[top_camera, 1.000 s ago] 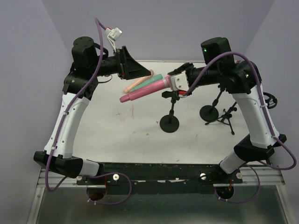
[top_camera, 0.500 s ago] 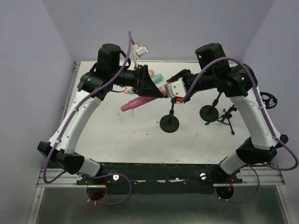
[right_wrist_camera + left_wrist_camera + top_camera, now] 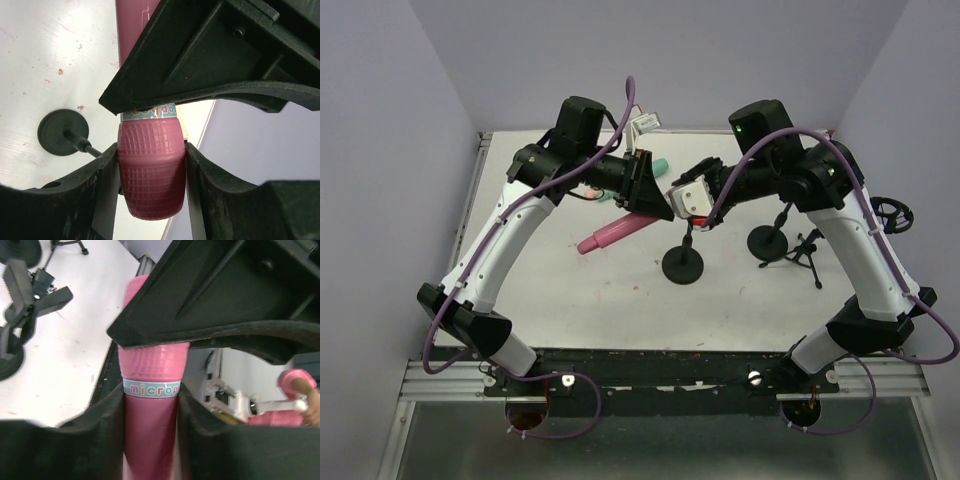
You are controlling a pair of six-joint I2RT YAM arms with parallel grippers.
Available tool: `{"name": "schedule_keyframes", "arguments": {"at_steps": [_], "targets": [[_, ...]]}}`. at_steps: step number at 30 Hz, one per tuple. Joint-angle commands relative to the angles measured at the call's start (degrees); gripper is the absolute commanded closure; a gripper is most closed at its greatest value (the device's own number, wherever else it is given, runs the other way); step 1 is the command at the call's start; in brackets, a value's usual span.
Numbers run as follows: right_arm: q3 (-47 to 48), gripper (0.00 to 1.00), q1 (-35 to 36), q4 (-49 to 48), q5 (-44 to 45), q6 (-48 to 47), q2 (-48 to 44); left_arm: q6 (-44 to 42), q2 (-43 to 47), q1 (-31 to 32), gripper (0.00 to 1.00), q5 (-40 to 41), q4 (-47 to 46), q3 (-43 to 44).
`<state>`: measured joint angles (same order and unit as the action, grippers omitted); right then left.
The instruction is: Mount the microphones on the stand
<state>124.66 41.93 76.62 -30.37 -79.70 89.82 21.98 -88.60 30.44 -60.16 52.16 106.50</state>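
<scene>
Stands (image 3: 683, 262) on the desk (image 3: 570, 300): three. Left tool (image 3: 151, 395) and right tool (image 3: 151, 155) both clamp one pink mic (image 3: 610, 231); its lettered band (image 3: 151, 388) shows only in wrist views.

tbl (image 3: 570, 300) | round-base stand (image 3: 683, 266) | 2nd round base (image 3: 765, 242) | tripod stand (image 3: 807, 256) | mint mic (image 3: 661, 165)

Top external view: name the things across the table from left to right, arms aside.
pink microphone → round-base stand → second round-base stand → tripod stand
</scene>
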Motion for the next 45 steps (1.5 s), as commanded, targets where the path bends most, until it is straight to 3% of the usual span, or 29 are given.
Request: {"name": "schedule_keyframes", "arguments": {"at_steps": [1,3,4,6,10,15,21,26,32,37,45], "targets": [[0.0,0.63,0.9,4.7,-2.6,1.5,-1.8,-0.9,1.1,0.7,0.81,-3.3,-0.1,0.1],[0.5,0.59,0.9,4.7,-4.0,2.4,-1.7,-0.6,1.5,0.8,1.00,-4.2,-0.4,-0.8],[0.9,0.58,0.9,4.7,-4.7,2.9,-1.7,-0.4,1.8,0.8,1.00,-4.2,-0.5,-1.5],[1.8,0.46,1.0,4.8,-5.7,4.0,-1.5,-0.4,2.9,0.8,1.00,-4.5,-0.9,-2.8],[5.5,0.00,1.0,2.9,-7.0,11.9,-0.8,0.3,6.7,0.8,1.00,-3.3,-3.5,-6.2],[10.5,0.00,0.4,2.6,-9.6,24.8,-1.3,5.4,18.6,0.7,1.00,4.5,-15.4,-17.8],[6.7,0.00,-8.3,0.9,-13.0,31.9,-4.4,6.4,34.9,0.6,1.00,20.3,-28.6,-31.8],[-1.1,0.00,-16.1,-3.3,-17.3,38.1,-8.2,2.3,45.7,0.5,1.00,33.0,-36.2,-40.8],[-14.0,0.00,-17.7,-14.6,-13.3,46.1,-11.6,-5.1,49.7,0.5,1.00,37.8,-42.5,-45.2],[-15.2,0.00,-18.3,-13.6,-13.2,40.5,-8.1,-8.0,49.5,0.6,1.00,36.7,-47.8,-47.1],[-11.0,0.00,-20.6,-1.2,-21.6,21.5,-0.2,-5.4,52.4,0.6,1.00,36.3,-58.2,-56.3]]}}
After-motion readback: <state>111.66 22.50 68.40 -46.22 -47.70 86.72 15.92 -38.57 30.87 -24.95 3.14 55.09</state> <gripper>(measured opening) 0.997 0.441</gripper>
